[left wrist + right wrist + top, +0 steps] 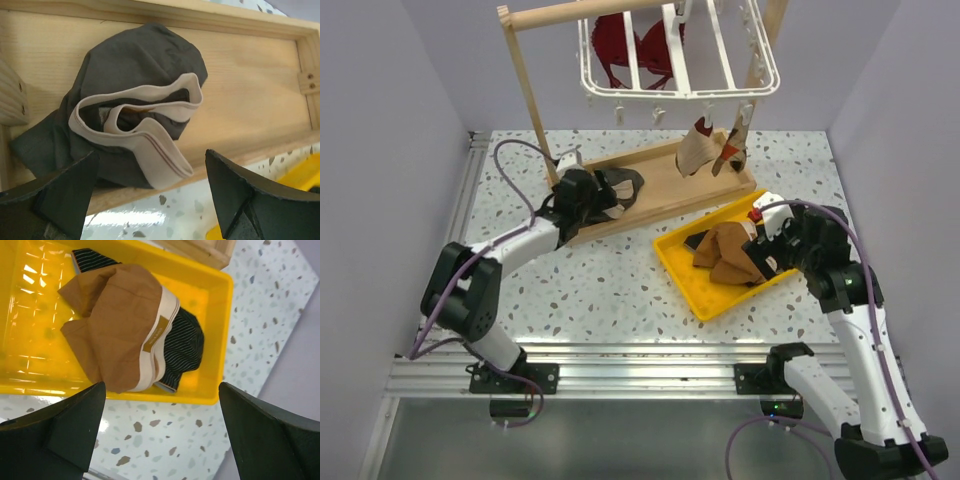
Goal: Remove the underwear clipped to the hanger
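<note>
1. Hanger [700, 95]: a white slatted rack that hangs from the top bar of the wooden stand [528, 95], high over the right half of the stand's base. Some underwear is clipped to it.
2. A yellow tray [680, 280] sits on the speckled worktop [600, 290], just in front of the right end of the stand's base.
3. The left tool [151, 155] hovers at the front edge of the stand's base, near its left end. Its fingers are spread wide and grip nothing.
4. The right tool [161, 385] hangs over the tray's outer edge, on the side away from the stand. It is also spread wide and grips nothing.
5. A red bra [630, 50] hangs behind the rack's slats, under the stand's top bar.
6. Dark grey briefs [140, 55] with a beige waistband lie crumpled on the stand's base, towards its left end.
7. Brown briefs [110, 320] lie in the tray on top of black pinstriped briefs [185, 345].
8. Small beige-brown pieces [698, 150] dangle from clips above the right end of the stand's base.
</note>
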Available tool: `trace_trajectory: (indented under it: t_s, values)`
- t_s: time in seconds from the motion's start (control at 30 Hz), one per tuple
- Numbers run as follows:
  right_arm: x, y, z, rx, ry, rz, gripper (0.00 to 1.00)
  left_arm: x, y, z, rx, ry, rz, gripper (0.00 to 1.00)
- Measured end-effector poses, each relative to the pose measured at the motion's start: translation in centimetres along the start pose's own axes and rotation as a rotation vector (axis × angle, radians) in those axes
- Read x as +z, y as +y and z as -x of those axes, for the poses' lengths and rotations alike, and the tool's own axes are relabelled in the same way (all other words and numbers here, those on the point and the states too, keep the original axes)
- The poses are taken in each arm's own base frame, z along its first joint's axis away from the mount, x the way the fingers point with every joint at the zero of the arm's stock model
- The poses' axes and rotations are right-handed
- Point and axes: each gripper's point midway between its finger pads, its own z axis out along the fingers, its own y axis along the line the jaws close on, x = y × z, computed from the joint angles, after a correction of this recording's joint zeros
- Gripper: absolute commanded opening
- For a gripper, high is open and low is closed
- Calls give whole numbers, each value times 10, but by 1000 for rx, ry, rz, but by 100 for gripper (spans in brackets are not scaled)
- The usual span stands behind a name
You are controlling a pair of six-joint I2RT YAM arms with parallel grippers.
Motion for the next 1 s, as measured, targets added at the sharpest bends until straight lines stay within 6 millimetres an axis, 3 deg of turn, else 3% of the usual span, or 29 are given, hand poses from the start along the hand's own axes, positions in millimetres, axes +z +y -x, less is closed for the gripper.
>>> trace_trajectory:
  t_s: [0.13, 0.33, 0.57, 0.6, 0.7, 0.73, 0.83, 1.0]
  values:
    - [17, 11, -14, 78, 4, 9, 99, 26, 3, 1, -136, 30, 163, 90]
    - [24, 16, -27, 143, -39, -27, 99, 54, 6, 11, -264, 11, 329, 77]
    - [25, 19, -37, 166, -68, -55, 99, 62, 37, -34, -270, 98, 490, 71]
    - [26, 19, -37, 168, -68, -57, 99, 62, 41, -39, -267, 109, 505, 67]
    - [28, 19, -39, 174, -69, -60, 99, 64, 43, -41, -269, 109, 520, 33]
    - [28, 19, -39, 176, -71, -62, 99, 64, 43, -41, -270, 109, 521, 14]
    - [28, 17, -38, 177, -78, -68, 99, 65, 43, -42, -262, 109, 518, 0]
    - [26, 14, -36, 180, -92, -82, 98, 55, 40, -39, -210, 79, 471, 0]
